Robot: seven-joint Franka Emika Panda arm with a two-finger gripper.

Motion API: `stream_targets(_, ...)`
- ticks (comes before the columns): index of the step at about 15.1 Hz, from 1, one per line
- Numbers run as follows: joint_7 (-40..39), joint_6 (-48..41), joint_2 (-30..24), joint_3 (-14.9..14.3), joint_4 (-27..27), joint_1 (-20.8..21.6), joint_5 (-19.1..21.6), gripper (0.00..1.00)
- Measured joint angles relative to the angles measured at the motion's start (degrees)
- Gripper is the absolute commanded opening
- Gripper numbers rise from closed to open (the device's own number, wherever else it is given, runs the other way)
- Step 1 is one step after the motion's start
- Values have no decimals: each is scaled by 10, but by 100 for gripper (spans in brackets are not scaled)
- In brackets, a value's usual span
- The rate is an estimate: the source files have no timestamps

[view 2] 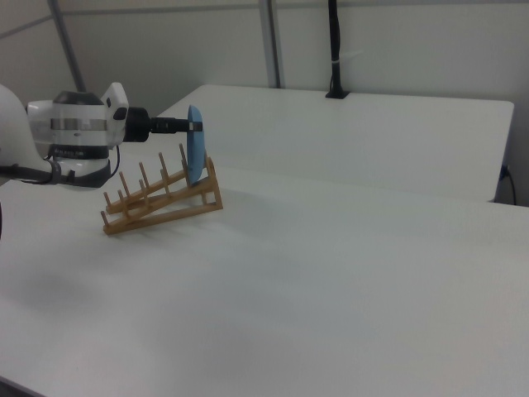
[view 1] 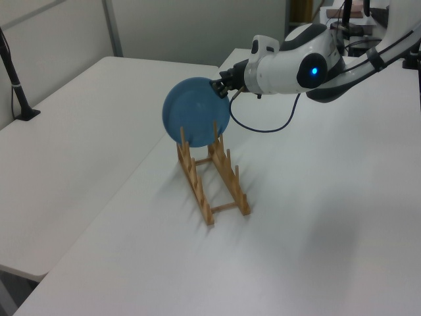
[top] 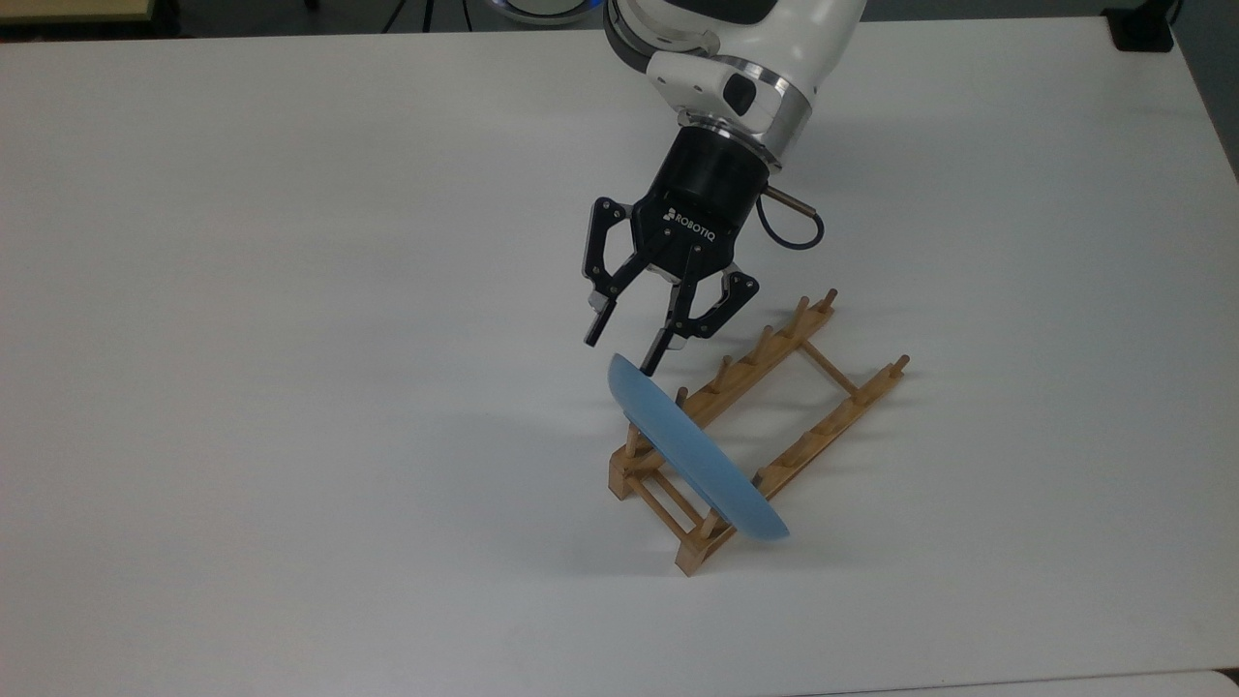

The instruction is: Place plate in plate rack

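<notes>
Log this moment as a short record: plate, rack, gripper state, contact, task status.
plate: light-blue plate, standing on edge in an end slot of the rack
rack: wooden plate rack on the white table, other slots unfilled
gripper: gripper open, straddling the plate's upper rim
contact: fingers spread; whether one touches the rim cannot be told
task status: plate appears placed and released

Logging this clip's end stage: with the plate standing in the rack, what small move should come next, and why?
Probably back the gripper straight away from the plate. Its fingers are open around the rim, and the plate stands between pegs at one end of the plate rack.
</notes>
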Motion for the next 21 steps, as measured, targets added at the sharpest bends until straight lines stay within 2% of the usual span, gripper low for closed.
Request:
stream_targets(6,8,-1,-3,-1,5,-2,4,100)
stream_targets(8,12,-1,-10,-1,16,-3,34,100)
stream_targets(11,3,-1,-36,-2,31,-3,147,100)
stream_targets(13,-32,-1,-58,-3,32,-4,249,100)
stream_targets(17,-168,-52,-100,-6,33,-11,477,100)
stream_targets(21,-324,-187,-155,-10,41,-32,686,100)
